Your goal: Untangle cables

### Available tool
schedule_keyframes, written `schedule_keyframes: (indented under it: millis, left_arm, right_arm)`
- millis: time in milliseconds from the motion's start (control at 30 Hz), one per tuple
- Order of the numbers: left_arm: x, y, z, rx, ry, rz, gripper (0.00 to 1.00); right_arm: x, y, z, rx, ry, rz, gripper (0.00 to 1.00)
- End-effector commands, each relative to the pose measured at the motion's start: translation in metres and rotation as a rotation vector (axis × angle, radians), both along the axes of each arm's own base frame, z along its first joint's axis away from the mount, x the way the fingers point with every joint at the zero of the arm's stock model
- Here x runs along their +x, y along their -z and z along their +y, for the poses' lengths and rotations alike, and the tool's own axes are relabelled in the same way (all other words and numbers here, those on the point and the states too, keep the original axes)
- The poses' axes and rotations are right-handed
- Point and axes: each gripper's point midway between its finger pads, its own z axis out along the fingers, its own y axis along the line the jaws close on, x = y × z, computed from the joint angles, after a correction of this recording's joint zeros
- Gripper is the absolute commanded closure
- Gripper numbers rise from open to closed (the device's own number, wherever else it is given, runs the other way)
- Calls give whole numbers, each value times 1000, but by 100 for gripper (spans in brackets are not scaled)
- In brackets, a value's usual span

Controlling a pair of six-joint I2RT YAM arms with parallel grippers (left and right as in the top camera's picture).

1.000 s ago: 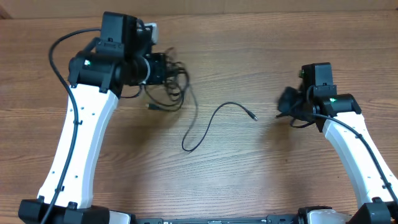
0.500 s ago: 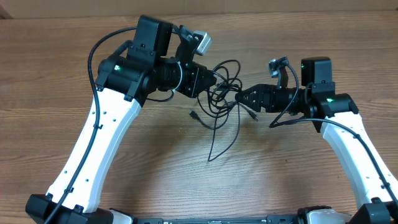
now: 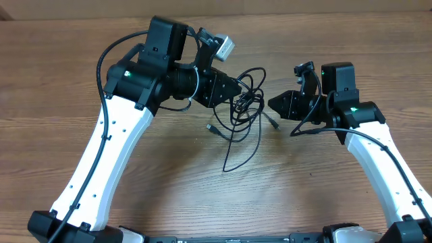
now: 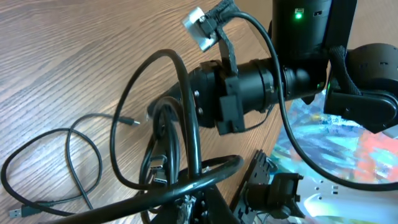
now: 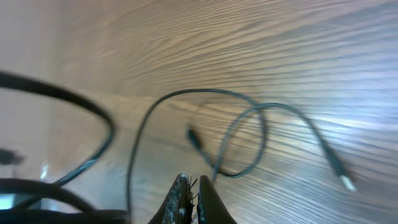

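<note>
The cables (image 3: 246, 101) are thin black cords bunched in a tangle at mid-table, raised off the wood. My left gripper (image 3: 233, 90) is shut on that bunch; in the left wrist view several strands (image 4: 168, 155) cross its jaws (image 4: 199, 208). One strand hangs down and its loop (image 3: 233, 158) lies on the table. Two plug ends (image 3: 211, 127) (image 3: 273, 123) dangle below the tangle. My right gripper (image 3: 272, 104) sits just right of the tangle, fingers together (image 5: 194, 182). A small gap parts its tips from the tangle.
The wooden table (image 3: 324, 189) carries nothing else. Both white arms (image 3: 101, 155) (image 3: 385, 162) reach in from the near edge, each with its own thick black cable. The right arm's black wrist (image 4: 249, 87) fills much of the left wrist view.
The left arm swung the tangle from just left of centre to the middle and lifted it. The right gripper reached in open, then shut and drew back slightly to the right.
</note>
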Motion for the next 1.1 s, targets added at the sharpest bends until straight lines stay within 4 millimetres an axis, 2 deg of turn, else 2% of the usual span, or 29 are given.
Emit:
schedule_keyframes:
  millis: [0,33,133,167,267,400,600,733,767,867,967,1000,1033,1067]
  left_arm:
    - [1,-5,-1,-1,8,-26,96]
    - [2,-4,-1,1,7,-28,96]
    - [7,-2,2,25,-17,-44,96]
    - [10,0,4,40,-30,-50,96]
    - [11,1,5,50,-39,-54,96]
    - [13,-1,4,41,-43,-60,96]
    - [11,-18,-8,-58,-21,-42,96]
    - [6,-26,-14,-111,-3,-4,96]
    - [5,-26,-15,-113,1,-1,96]
    - [3,-25,-17,-111,6,3,96]
    - [2,-25,-17,-111,5,8,96]
    - [2,-25,-16,-110,5,9,96]
    - [2,-25,-16,-109,4,10,96]
    - [3,-24,-16,-105,1,11,96]
  right_arm:
    - [6,-6,-3,1,47,9,96]
    - [-1,-11,6,48,-12,12,87]
    - [-18,-21,23,141,-132,19,39]
    - [-23,-21,25,156,-143,37,30]
    - [-32,-16,25,158,-145,88,24]
    - [-38,-10,23,136,-169,94,24]
    - [-39,-3,26,136,-178,90,23]
    - [-34,-7,32,139,-195,51,25]
    - [-33,-8,33,140,-200,41,30]
    - [-31,-10,37,142,-209,20,53]
    - [-31,-11,39,142,-216,15,71]
    - [-31,-10,39,142,-215,16,79]
    - [-30,-9,37,129,-207,15,94]
    - [-28,-6,34,107,-191,15,96]
